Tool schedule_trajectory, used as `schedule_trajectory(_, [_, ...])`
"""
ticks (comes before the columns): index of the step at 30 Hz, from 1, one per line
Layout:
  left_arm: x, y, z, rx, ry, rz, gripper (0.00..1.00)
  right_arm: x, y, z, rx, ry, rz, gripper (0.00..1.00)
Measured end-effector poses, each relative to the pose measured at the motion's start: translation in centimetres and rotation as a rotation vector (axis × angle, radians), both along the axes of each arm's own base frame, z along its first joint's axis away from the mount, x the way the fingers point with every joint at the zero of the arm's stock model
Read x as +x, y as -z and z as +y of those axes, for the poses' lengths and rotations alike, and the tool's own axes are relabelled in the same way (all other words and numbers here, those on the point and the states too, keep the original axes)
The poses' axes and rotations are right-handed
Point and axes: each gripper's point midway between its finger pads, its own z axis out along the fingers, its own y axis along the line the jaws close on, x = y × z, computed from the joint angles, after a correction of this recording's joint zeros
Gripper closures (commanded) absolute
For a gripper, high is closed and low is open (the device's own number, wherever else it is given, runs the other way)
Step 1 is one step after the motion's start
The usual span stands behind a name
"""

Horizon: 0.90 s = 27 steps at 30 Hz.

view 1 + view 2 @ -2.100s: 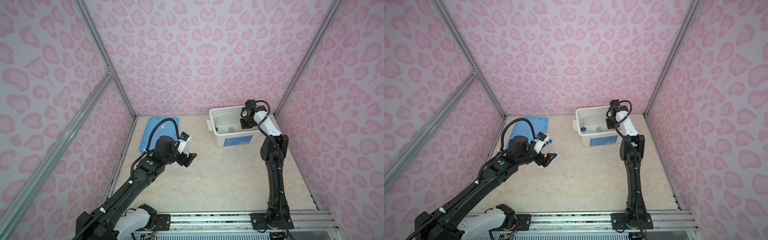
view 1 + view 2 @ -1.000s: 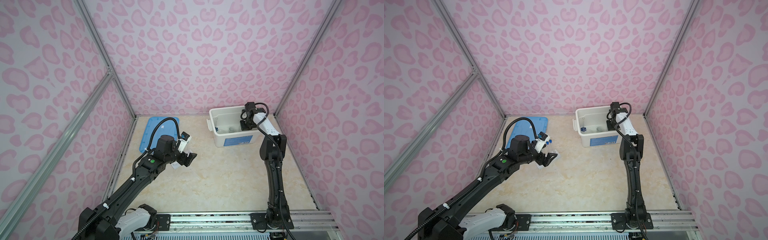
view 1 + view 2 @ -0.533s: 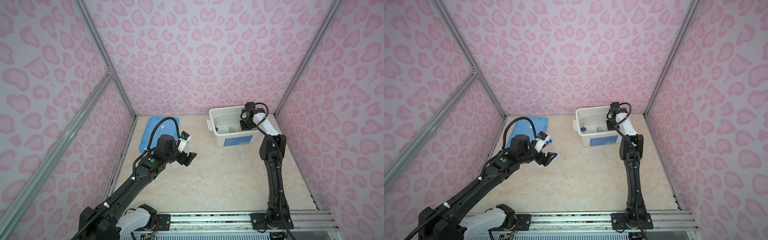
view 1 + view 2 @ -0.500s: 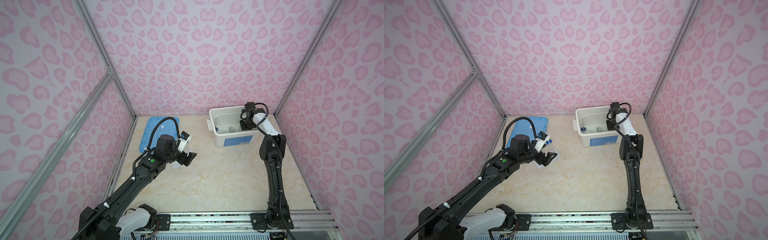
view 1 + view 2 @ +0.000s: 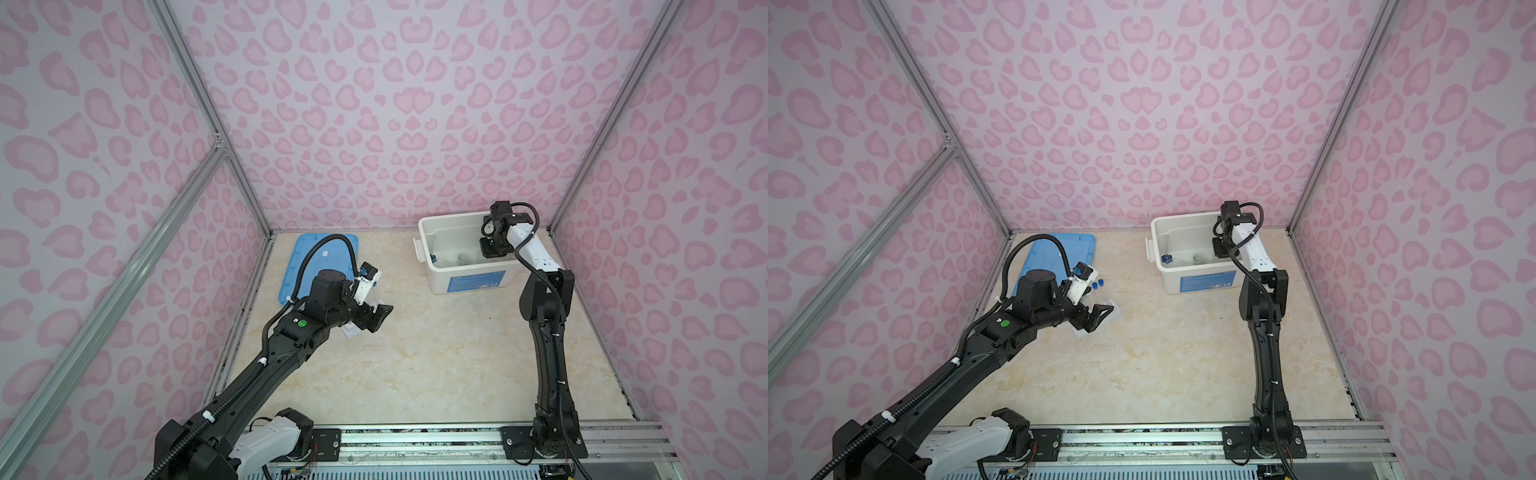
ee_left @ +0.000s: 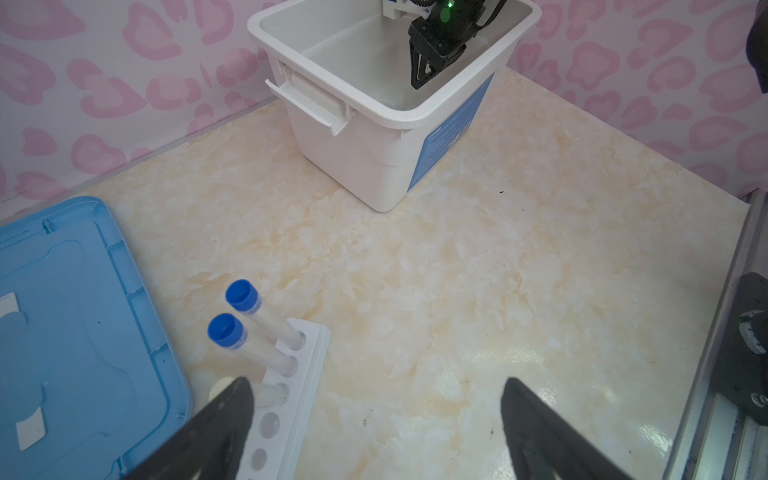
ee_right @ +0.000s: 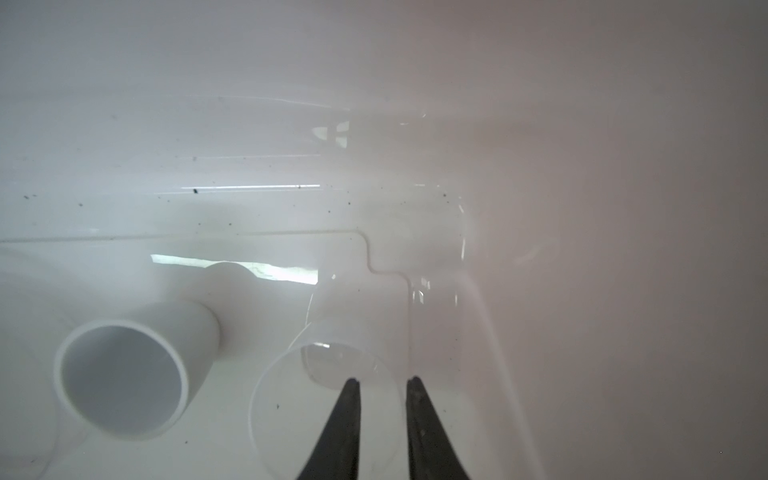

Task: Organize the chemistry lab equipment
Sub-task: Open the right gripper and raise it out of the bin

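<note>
Reaching into the white bin (image 5: 438, 280) at the tabletop's far right corner, the right gripper (image 7: 383, 380) is seen low over the bin floor. Its jaws are parted by a narrow gap and set astride the wall of the clear dish (image 7: 353, 324), one finger inside the rim and one outside. The dish is stood on the bin floor, just beside the small white cup (image 7: 124, 374), which is upright, mouth up. In a top view the tiny blue-based cylinder (image 5: 1167, 257) is found at the bin's left end, apart from the cup.

The left gripper (image 6: 374, 382) is held wide open and empty, high over the white six-hole rack (image 6: 309, 361). The rack is placed on the tabletop toward the left edge, just beside the blue lid (image 6: 83, 311), which is laid flat at the far left corner. Three tubes are seated in adjacent holes at one end of the rack: two blue-capped test tubes (image 6: 266, 322) and one white-capped test tube (image 6: 272, 395). The white cap is partly hidden behind one of the left gripper's fingers. Rack and bin are kept well apart, with bare tabletop (image 5: 436, 353) between them.
</note>
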Motion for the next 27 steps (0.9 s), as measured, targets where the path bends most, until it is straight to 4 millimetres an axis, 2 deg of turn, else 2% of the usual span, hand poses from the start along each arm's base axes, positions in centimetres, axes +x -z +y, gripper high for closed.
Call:
schedule_trajectory(13, [-0.5,-1.4,0.3,-0.024,-0.001,-0.037,0.06,-0.6,-7.3,0.2,0.013,-0.014,-0.109,0.72])
schedule_trajectory(21, [-1.0,-2.5,0.2,-0.057,0.006,-0.057,0.06,-2.6,-10.7,0.4,0.026,-0.029,-0.142,0.72])
schedule_trajectory(27, [-1.2,-3.7,0.3,-0.100,0.010,-0.083,0.06,-4.6,-14.3,1.3,0.029,-0.052,-0.198,0.71])
